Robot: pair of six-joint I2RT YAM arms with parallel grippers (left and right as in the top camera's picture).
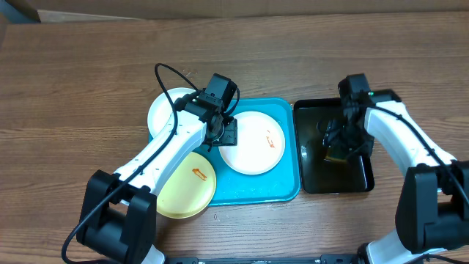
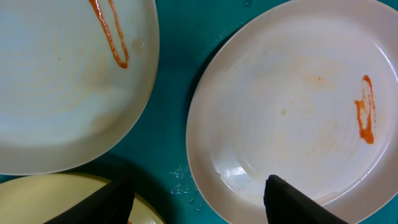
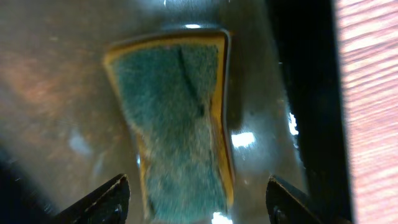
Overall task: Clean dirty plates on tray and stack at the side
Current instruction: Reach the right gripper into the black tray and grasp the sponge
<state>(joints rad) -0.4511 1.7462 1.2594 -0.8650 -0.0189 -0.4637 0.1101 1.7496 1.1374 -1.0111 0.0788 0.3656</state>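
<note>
1. Plates (image 2: 292, 112): three, each with a red-orange smear; none stacked at the side yet.
2. Centre plate (image 1: 249, 150): white, wholly inside the tray (image 1: 284, 185), right of middle; smear (image 2: 365, 118) near its right rim.
3. Back plate (image 1: 165, 110): white, over the tray's far-left corner, part of it past the rim.
4. Yellow plate (image 1: 189, 189): over the near-left corner, part of it out over the bench (image 1: 73, 66).
5. Left pincer (image 1: 229, 133): part open, holding nothing, above the tray at the centre plate's left edge. One finger (image 2: 298, 202) shows over that plate's rim; contact cannot be told.
6. Right pincer (image 3: 196, 186): open, empty, fingers either side of the sponge (image 3: 177, 118), which lies green face up in the wet black tray (image 1: 311, 177).
7. Step in hand, as judged: take up the sponge, with the centre plate likely first for wiping.
8. Method:
   - Lower the right pincer square over the sponge.
   - Close across its narrow width near mid-length, so it neither folds nor swings.
   - Let it drip before crossing.
   - Have the left pincer pinch the centre plate's left rim, clear of the smear, since droplets on the tray suggest it may slide.
   - Wipe from the right rim inward, pressing lightly.
</note>
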